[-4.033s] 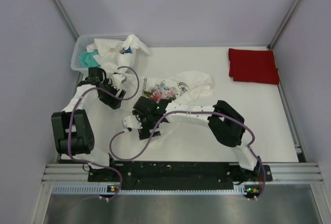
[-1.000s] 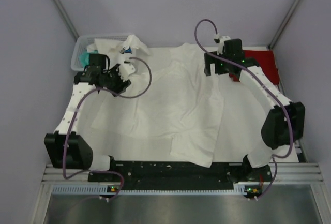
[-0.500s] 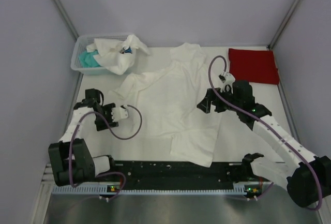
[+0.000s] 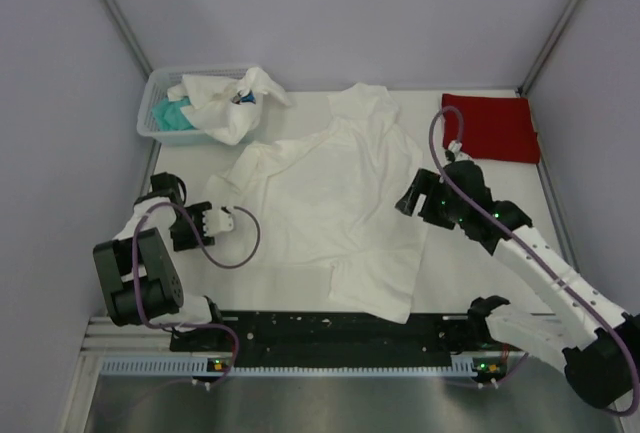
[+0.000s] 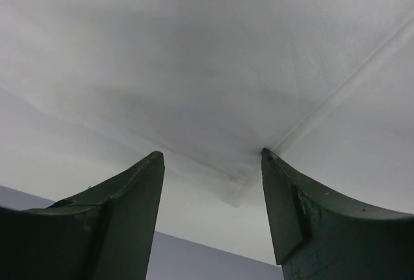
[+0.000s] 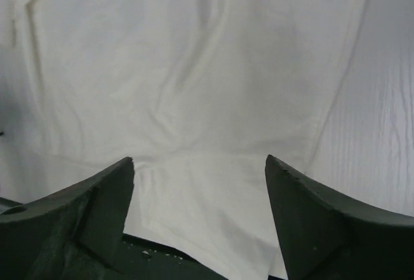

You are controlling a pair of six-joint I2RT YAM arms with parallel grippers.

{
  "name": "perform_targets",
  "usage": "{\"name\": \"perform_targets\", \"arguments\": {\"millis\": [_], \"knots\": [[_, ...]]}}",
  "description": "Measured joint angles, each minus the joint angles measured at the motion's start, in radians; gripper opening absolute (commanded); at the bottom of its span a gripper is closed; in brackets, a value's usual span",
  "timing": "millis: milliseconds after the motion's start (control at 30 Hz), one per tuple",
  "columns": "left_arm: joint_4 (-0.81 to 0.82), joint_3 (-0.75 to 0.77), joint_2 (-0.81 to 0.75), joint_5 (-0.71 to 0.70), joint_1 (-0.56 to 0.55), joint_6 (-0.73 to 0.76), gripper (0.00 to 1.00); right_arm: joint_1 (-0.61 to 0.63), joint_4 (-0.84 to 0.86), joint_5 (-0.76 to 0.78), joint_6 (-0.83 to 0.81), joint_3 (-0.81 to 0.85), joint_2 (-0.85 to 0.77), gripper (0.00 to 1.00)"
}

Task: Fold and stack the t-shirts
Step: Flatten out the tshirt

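Top view: the white t-shirt lies spread mid-table, much as it was 1 second ago. The left gripper has pulled back beside the left sleeve, and the right gripper sits at the right edge. The red t-shirt lies folded in the far right corner.

Left wrist: jaws parted and empty, white cloth ahead.

Right wrist: jaws wide and empty, above the shirt.

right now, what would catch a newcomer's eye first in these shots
A large white t-shirt lies spread across the middle of the table, the left gripper and right gripper open at its sides. A folded red t-shirt sits in the far right corner, a white basket of crumpled cloth far left.
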Motion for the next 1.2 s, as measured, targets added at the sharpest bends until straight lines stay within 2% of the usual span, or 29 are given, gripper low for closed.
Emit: {"name": "perform_targets", "arguments": {"millis": [67, 200, 233, 267, 300, 333, 400, 600, 700, 767, 800, 833, 1033, 1200], "knots": [[0.014, -0.008, -0.003, -0.006, 0.002, 0.012, 0.66, 0.074, -0.099, 0.100, 0.053, 0.005, 0.039, 0.95], [0.068, -0.035, -0.020, -0.022, 0.002, 0.019, 0.61, 0.277, -0.280, 0.247, 0.175, 0.006, 0.193, 0.95], [0.079, -0.036, -0.020, -0.027, 0.002, 0.019, 0.54, 0.322, -0.328, 0.269, 0.216, 0.006, 0.271, 0.94], [0.098, -0.039, -0.019, -0.033, 0.003, 0.019, 0.43, 0.359, -0.339, 0.270, 0.224, 0.005, 0.291, 0.92], [0.119, -0.044, -0.017, -0.037, 0.004, 0.021, 0.27, 0.395, -0.363, 0.274, 0.249, 0.004, 0.336, 0.89], [0.134, -0.051, -0.017, -0.040, 0.005, 0.020, 0.16, 0.428, -0.381, 0.277, 0.277, -0.002, 0.380, 0.88], [0.172, -0.072, -0.016, -0.041, 0.008, 0.029, 0.00, 0.460, -0.382, 0.272, 0.313, -0.032, 0.413, 0.80], [0.227, -0.112, -0.041, -0.027, 0.011, 0.030, 0.00, 0.470, -0.266, 0.182, 0.352, -0.123, 0.412, 0.61], [0.222, -0.129, -0.069, 0.002, 0.015, 0.023, 0.00, 0.470, -0.264, 0.175, 0.335, -0.123, 0.416, 0.47], [0.202, -0.139, -0.092, 0.026, 0.015, 0.018, 0.00, 0.470, -0.264, 0.172, 0.324, -0.121, 0.420, 0.28], [0.187, -0.141, -0.105, 0.039, 0.015, 0.016, 0.00, 0.470, -0.264, 0.170, 0.318, -0.121, 0.420, 0.09], [0.169, -0.141, -0.121, 0.057, 0.015, 0.011, 0.00, 0.470, -0.263, 0.168, 0.311, -0.121, 0.420, 0.00], [0.048, -0.101, -0.182, 0.153, 0.014, -0.033, 0.00, 0.470, -0.220, 0.156, 0.280, -0.136, 0.391, 0.00], [-0.032, -0.043, -0.209, 0.213, 0.007, -0.066, 0.00, 0.453, -0.147, 0.167, 0.270, -0.142, 0.272, 0.00]]}}
